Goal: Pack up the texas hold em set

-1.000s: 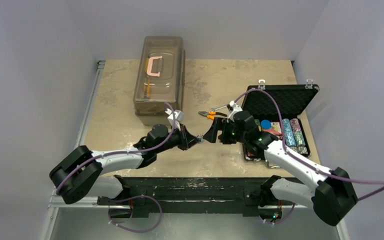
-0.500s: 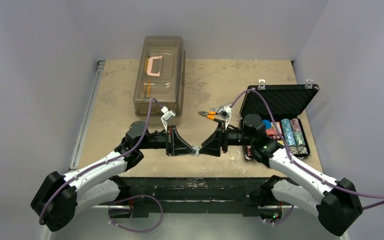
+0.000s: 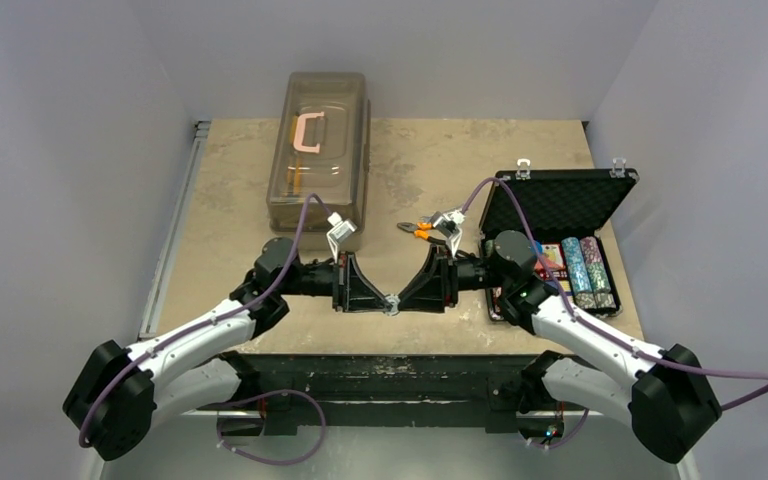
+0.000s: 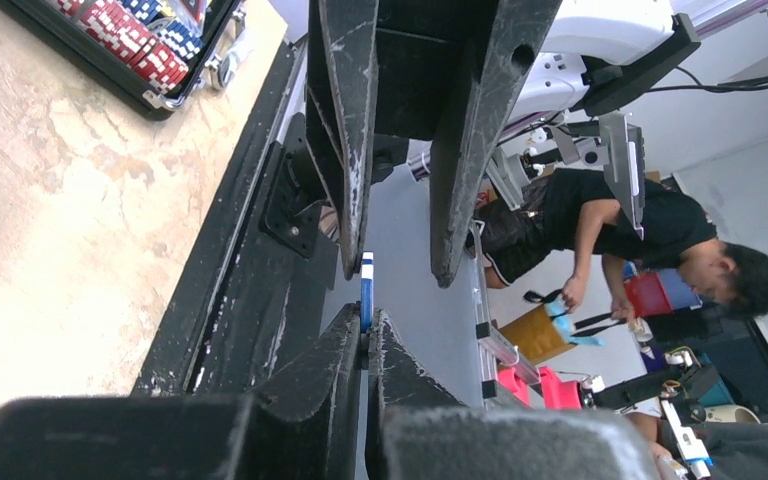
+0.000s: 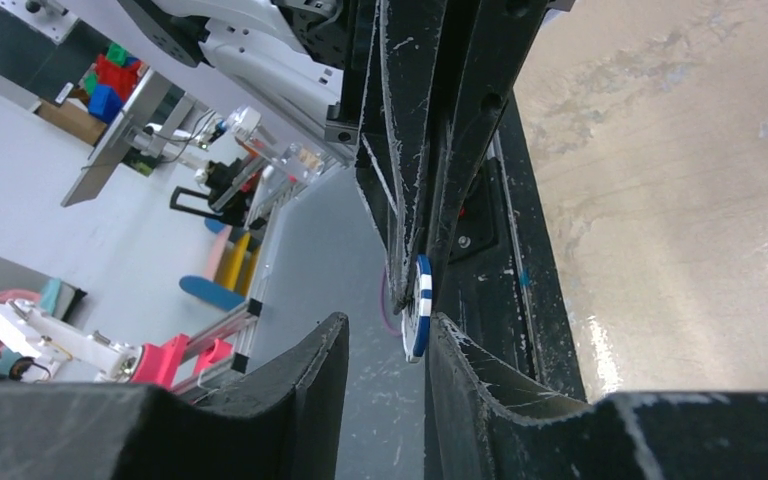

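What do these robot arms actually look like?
The left arm and right arm are white shells with chunky black joints. The left gripper and right gripper are black, with two tapering, scuffed fingers. A purple cable loops along each.

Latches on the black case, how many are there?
2. One latch on the open lid's far left corner, one on its far right corner. Others may be hidden.

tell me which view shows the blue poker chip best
Right wrist: the blue-and-white poker chip shows part of its face and its striped rim, held by the left gripper. Left wrist shows it edge-on, a thin blue sliver. Top external shows only a tiny pale speck.
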Tool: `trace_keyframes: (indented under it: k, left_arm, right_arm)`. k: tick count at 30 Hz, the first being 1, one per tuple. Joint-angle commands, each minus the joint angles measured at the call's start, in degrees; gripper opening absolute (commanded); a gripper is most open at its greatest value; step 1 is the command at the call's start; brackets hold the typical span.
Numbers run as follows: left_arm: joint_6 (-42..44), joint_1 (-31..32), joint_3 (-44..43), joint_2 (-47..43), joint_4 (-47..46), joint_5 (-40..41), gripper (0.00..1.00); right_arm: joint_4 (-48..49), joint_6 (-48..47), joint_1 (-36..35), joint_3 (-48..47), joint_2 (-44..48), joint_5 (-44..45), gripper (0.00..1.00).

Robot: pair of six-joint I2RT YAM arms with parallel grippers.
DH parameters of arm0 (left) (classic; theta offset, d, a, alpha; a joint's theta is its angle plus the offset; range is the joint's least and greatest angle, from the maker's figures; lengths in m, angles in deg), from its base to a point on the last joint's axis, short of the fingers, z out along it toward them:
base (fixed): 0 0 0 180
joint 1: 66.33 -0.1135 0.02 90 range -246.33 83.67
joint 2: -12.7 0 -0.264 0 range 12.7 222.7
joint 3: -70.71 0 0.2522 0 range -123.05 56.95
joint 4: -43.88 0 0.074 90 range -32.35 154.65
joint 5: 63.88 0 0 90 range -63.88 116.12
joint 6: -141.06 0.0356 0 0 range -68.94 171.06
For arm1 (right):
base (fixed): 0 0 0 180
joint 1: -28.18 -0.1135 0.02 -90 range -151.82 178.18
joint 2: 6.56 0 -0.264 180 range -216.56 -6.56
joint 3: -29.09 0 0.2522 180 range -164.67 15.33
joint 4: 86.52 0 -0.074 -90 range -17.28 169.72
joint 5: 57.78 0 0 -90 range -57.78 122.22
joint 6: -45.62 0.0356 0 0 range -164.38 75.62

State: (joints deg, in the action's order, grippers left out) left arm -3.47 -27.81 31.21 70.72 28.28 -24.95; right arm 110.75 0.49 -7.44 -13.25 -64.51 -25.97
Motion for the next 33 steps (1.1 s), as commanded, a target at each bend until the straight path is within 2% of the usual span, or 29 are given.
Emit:
trace_keyframes:
  k: [1, 3, 4, 8, 11, 12, 13, 15, 16, 18, 20, 22, 24, 26, 29, 33]
  left_arm:
    - [-0.5, -0.32, -3.47, 1.12, -2.05, -1.2, 0.0]
    - [-0.66, -0.29, -3.72, 1.53, -2.27, -1.31, 0.0]
    - [-0.74, -0.3, -3.8, 1.63, -2.27, -1.31, 0.0]
    - [-0.75, -0.34, -3.93, 2.26, -2.21, -1.35, 0.0]
    - [-0.53, -0.38, -4.57, 1.93, -0.61, -0.56, 0.0]
    - [0.49, -0.42, -5.22, 1.23, 2.62, 1.07, 0.11]
    - [2.8, -0.45, -6.57, 0.01, 8.86, 3.84, 0.25]
    - [9.67, -0.34, -11.19, -4.46, 28.43, 16.09, 0.65]
    - [12.23, -0.37, -13.91, -6.0, 38.25, 23.71, 0.74]
    - [14.72, -0.54, -19.44, -7.7, 55.28, 40.18, 0.83]
    - [17.95, -0.53, -24.79, -7.64, 64.8, 49.86, 0.85]
    - [20.19, -0.6, -29.21, -7.41, 69.77, 56.25, 0.85]
    - [22.49, -0.55, -33.42, -7.03, 70.78, 58.62, 0.85]
    - [24.72, -0.57, -38.29, -6.45, 70.05, 58.66, 0.85]
    - [27.61, -0.58, -45.52, -3.88, 68.65, 56.93, 0.84]
    - [32.66, -0.57, -55.71, 2.55, 68.95, 53.96, 0.84]
  right_arm:
    - [4.15, 1.55, -0.13, -0.42, -1.15, -2.08, 0.34]
    - [4.16, 1.61, -0.25, -0.27, -1.65, -2.18, 0.32]
    - [4.24, 1.6, -0.39, -0.24, -1.95, -2.26, 0.27]
    - [4.53, 1.89, -0.67, 0.13, -2.21, -1.12, 0.0]
    - [3.8, 1.69, -0.68, 0.74, -1.73, 1.01, 0.0]
    - [1.6, 0.3, -0.67, 0.6, -1.28, 3.24, 0.0]
    - [-3.24, -2.1, -0.68, -0.14, -0.62, 6.31, 0.0]
    - [-16.77, -8.15, -0.63, -2.58, 1.24, 17.06, 0.0]
    - [-26.75, -10.77, -0.67, -4.86, 2.21, 23.42, 0.0]
    - [-37.79, -12.61, -0.63, -7.36, 4.18, 36.44, 0.0]
    - [-46.81, -8.45, -0.67, -9.06, 6.25, 50.77, 0.0]
    - [-56.9, -1.95, -0.63, -11.3, 8.12, 63.95, 0.0]
    - [-69.27, 7.3, -0.53, -14.03, 8.76, 77.68, 0.0]
    - [-83.55, 16.45, -0.31, -17.75, 7.7, 87.25, 0.0]
    - [-101.46, 28.14, 0.02, -22.92, 4.03, 96.0, 0.0]
    - [-115.27, 40.49, 0.37, -24.76, 1.13, 100.81, 0.0]
